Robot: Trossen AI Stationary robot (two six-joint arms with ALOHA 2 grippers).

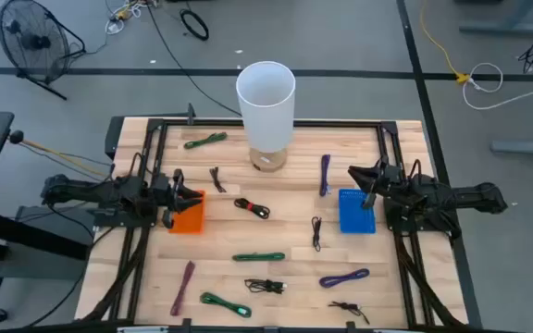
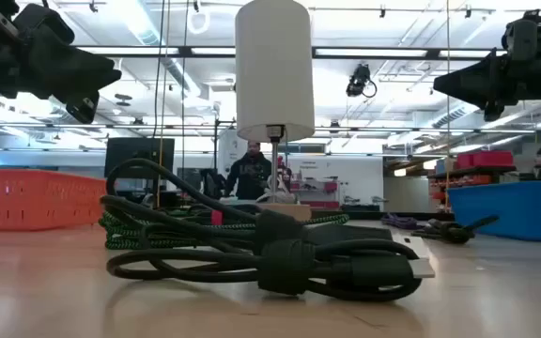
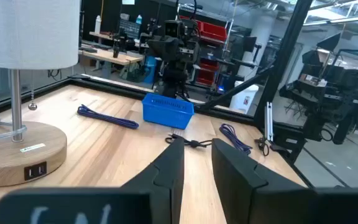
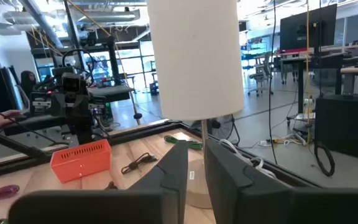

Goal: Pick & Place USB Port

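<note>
Both pincers hover empty with fingers slightly apart; the black cable [image 1: 253, 208] lies on the table nearer the left pincer [image 1: 195, 197] than the right pincer [image 1: 368, 194].

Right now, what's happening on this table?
Nothing is being handled. The left gripper hangs above the orange bin and the right gripper above the blue bin, both empty with a narrow gap between the fingers. Coiled cables, like the green one, lie scattered around the lamp.
</note>
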